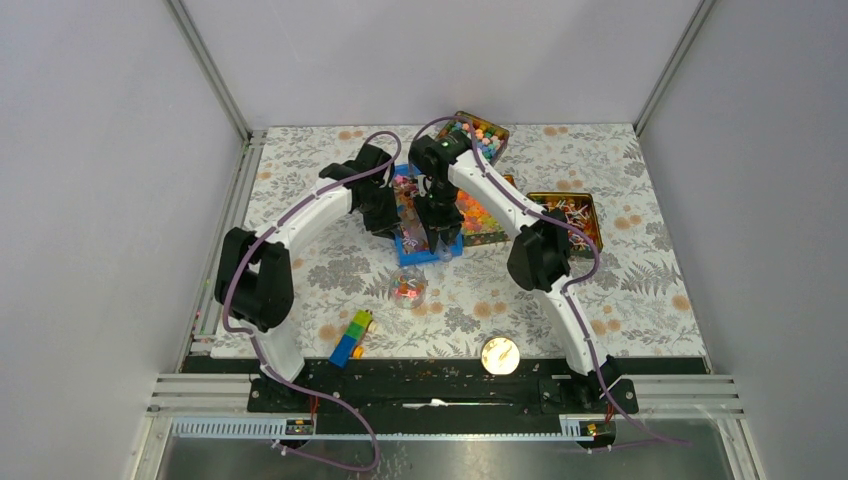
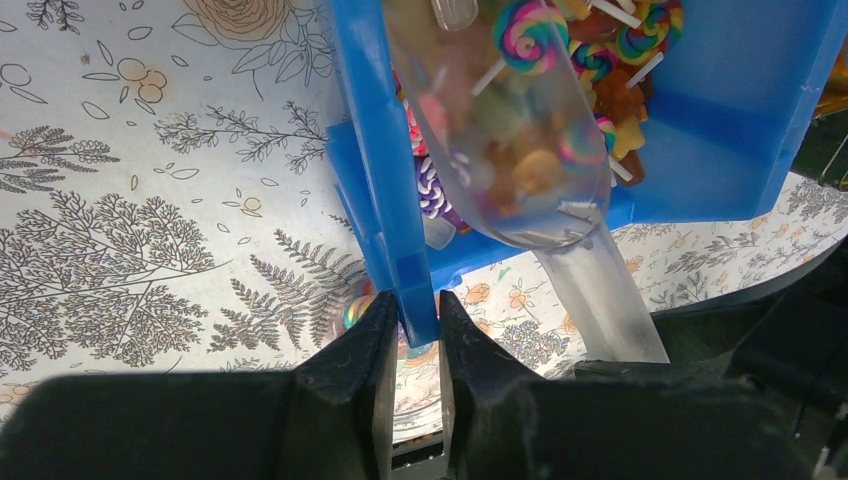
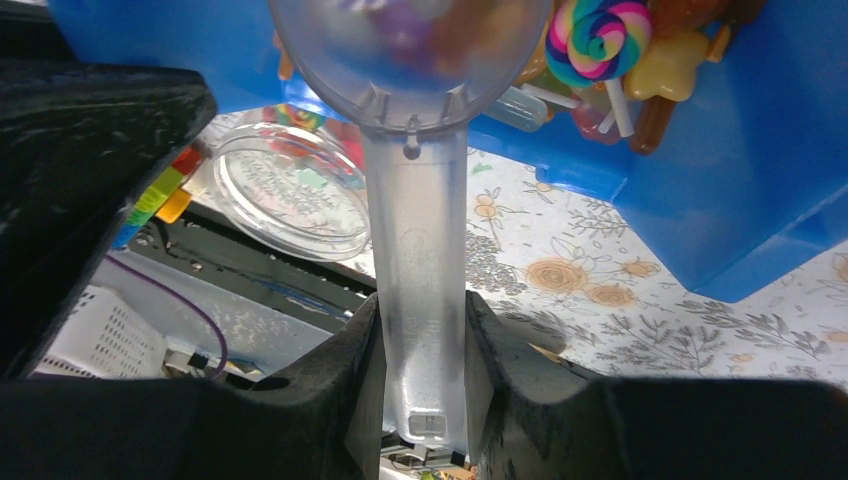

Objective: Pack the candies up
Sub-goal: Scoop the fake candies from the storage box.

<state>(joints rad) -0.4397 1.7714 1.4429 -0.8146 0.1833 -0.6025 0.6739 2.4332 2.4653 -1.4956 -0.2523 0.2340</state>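
Note:
A blue bin (image 1: 414, 252) holds swirl lollipops (image 2: 528, 32) and amber gummies. My left gripper (image 2: 412, 310) is shut on the bin's left wall (image 2: 385, 170); it also shows in the top view (image 1: 387, 222). My right gripper (image 3: 415, 310) is shut on the handle of a clear plastic scoop (image 3: 415, 220), whose bowl (image 2: 500, 130) lies in the bin with mixed sweets in it. It also shows from above (image 1: 440, 238). Tiny twist-wrapped candies (image 1: 566, 211) fill a gold tray at the right.
A clear round tub (image 1: 408, 288) with a few sweets stands in front of the bin, also in the right wrist view (image 3: 295, 190). A gold tray of pastel balls (image 1: 480, 130) is at the back. A toy block stack (image 1: 351, 338) and a round yellow disc (image 1: 499, 354) lie near the front edge.

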